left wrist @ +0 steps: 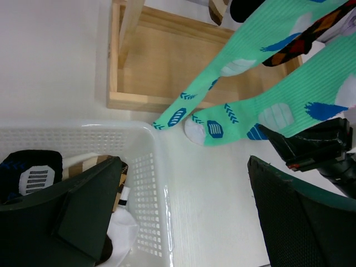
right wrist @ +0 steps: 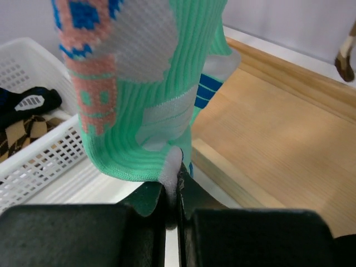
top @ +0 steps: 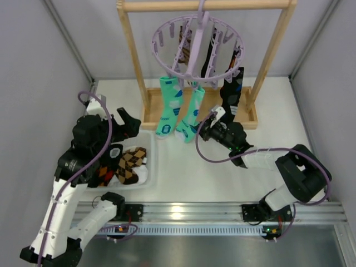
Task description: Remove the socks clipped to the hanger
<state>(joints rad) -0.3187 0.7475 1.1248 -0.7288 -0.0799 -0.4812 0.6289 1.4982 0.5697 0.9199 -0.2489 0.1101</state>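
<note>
The lilac round hanger (top: 197, 44) hangs from the wooden rail. Clipped to it are two mint-green socks (top: 168, 108), a black spotted sock (top: 231, 94) and darker socks behind. My right gripper (top: 207, 129) is shut on the white heel of the right-hand mint-green sock (top: 192, 114). In the right wrist view the sock (right wrist: 139, 83) rises from the pinched jaws of the right gripper (right wrist: 172, 189). My left gripper (left wrist: 186, 206) stands open over the basket's right rim, with nothing between its fingers (left wrist: 83, 206). Both mint socks (left wrist: 267, 50) hang in front of it.
A white perforated basket (top: 151, 161) at the left holds several loose socks, black and brown-diamond (top: 130, 161). The wooden frame's base tray (top: 245, 119) lies under the hanger, with uprights on both sides. Grey walls close in left and right.
</note>
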